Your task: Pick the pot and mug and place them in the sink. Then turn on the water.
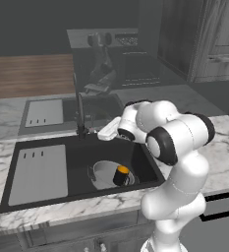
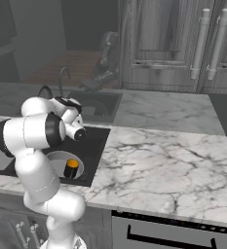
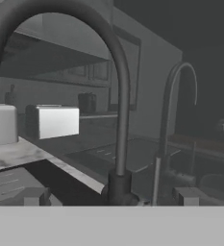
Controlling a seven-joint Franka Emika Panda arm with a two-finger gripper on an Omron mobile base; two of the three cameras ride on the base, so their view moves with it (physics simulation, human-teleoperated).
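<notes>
The grey pot (image 1: 102, 173) sits in the right part of the black sink (image 1: 76, 156), and the black mug (image 1: 121, 175) with the orange top stands inside it. From the right base view the mug (image 2: 71, 168) stands in the pot (image 2: 59, 160). My gripper (image 1: 95, 134) hovers over the sink's back rim, pointing at the foot of the dark gooseneck faucet (image 1: 80, 129). In the hand view the gripper (image 3: 111, 197) is open, with the faucet (image 3: 119, 110) rising just ahead between its fingertips (image 3: 34, 197). No water is in view.
A light grey slotted drain panel (image 1: 39, 174) covers the sink's left half. Behind it lies a paler, hazy reflection of the sink and its faucet (image 3: 173, 96). Marble counter (image 2: 159, 160) stretches to the right, with tall cabinets (image 2: 183, 44) behind.
</notes>
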